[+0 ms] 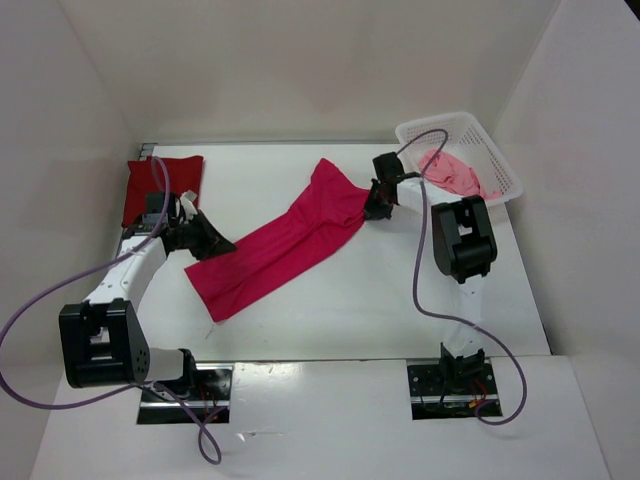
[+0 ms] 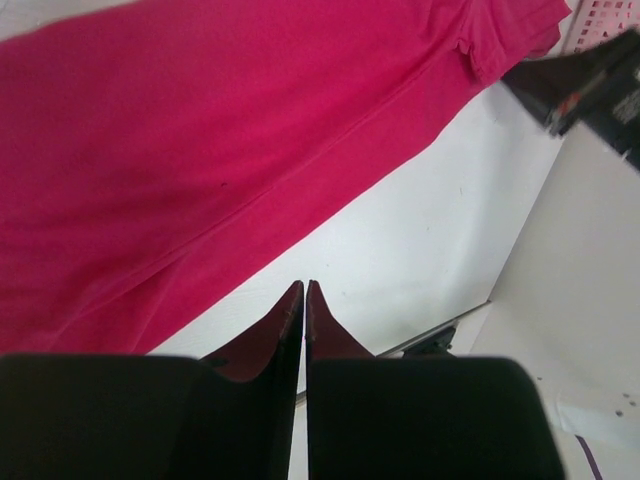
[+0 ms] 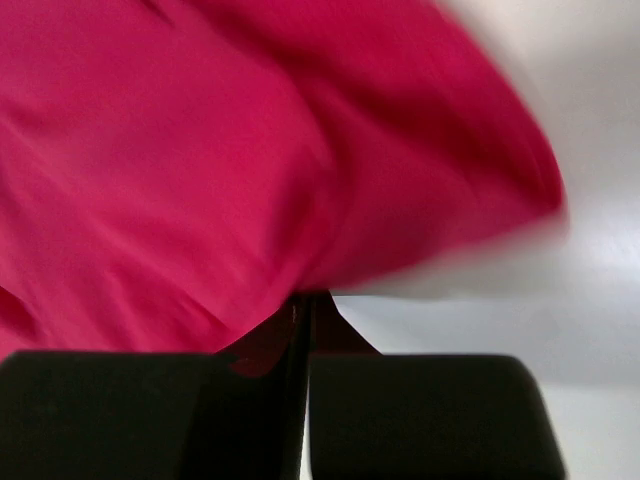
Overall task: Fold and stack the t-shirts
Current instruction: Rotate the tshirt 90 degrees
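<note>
Top external view gave you the white lattice basket (image 1: 440, 122) at the table's (image 1: 380, 300) far right corner, with the pale pink shirt (image 1: 455, 172) bunched inside it. The dark red shirt (image 1: 160, 188) lay folded at the far left corner. The magenta shirt (image 1: 280, 250) stretched diagonally across the middle of the table. Your right gripper (image 1: 372, 207) had its jaws pressed together on that shirt's far end. Your left gripper (image 1: 222, 246) sat at its near left end, jaws closed to a thin slit. Its wrist view showed the tips over bare table beside the hem, so you could tell that no cloth was held.
</note>
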`<state>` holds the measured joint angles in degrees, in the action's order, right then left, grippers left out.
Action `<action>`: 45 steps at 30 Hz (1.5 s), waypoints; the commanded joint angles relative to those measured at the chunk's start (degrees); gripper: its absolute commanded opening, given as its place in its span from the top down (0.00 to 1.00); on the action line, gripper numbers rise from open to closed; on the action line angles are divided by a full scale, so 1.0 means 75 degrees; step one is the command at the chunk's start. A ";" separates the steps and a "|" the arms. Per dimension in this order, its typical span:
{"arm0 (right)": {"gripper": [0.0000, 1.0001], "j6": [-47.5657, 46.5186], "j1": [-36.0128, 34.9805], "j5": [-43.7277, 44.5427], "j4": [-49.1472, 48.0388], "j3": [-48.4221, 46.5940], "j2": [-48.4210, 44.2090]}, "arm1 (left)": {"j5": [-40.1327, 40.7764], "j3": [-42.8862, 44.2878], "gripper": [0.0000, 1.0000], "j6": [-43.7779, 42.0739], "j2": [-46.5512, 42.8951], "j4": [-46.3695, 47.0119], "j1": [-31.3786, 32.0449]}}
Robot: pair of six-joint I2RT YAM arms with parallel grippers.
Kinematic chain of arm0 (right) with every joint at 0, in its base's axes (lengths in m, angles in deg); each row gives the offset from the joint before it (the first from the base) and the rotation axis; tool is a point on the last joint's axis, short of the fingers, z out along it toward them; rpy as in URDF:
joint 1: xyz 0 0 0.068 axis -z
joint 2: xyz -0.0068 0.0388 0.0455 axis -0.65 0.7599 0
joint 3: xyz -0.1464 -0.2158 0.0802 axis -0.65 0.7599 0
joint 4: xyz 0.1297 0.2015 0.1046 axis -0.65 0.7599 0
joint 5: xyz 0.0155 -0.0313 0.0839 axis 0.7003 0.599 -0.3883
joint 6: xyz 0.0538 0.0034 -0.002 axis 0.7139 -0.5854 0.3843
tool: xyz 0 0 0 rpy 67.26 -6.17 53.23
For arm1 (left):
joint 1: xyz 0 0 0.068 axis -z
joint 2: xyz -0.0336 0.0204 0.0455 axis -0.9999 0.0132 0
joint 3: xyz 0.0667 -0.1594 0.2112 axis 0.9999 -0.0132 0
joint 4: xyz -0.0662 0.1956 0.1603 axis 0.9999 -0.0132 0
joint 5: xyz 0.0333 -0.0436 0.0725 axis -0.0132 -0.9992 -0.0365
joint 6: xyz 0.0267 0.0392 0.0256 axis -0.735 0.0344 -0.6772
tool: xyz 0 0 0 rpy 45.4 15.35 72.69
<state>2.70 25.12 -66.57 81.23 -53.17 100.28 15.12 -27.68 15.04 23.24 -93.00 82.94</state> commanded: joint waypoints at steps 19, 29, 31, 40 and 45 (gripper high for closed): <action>0.56 0.0505 -0.1246 -0.1231 -0.0353 -0.1044 -0.1308 | 0.0149 -0.0045 0.46 0.0267 -0.0490 0.0033 0.0677; 0.86 0.2955 -0.4388 -0.1596 -0.3286 0.2608 -0.1705 | 0.0266 0.0202 0.54 -0.0296 0.0026 -0.0120 -0.0026; 0.62 0.3048 -0.4542 -0.1596 -0.3413 0.2514 -0.1260 | 0.0336 0.0202 0.53 -0.0367 0.0026 -0.0120 -0.0026; 0.78 0.3401 -0.4881 -0.1596 -0.3345 0.1846 0.0044 | 0.0406 -0.0021 0.53 -0.0437 -0.0044 -0.0120 -0.0026; 0.99 0.3319 -0.4379 -0.1106 -0.2866 0.2907 -0.1101 | 0.0477 -0.0173 0.53 -0.0577 -0.0044 -0.0190 0.0090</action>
<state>28.58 -9.98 -80.32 55.13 -36.95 97.55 18.02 -28.46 12.70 23.27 -94.01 82.98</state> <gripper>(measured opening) 0.016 0.468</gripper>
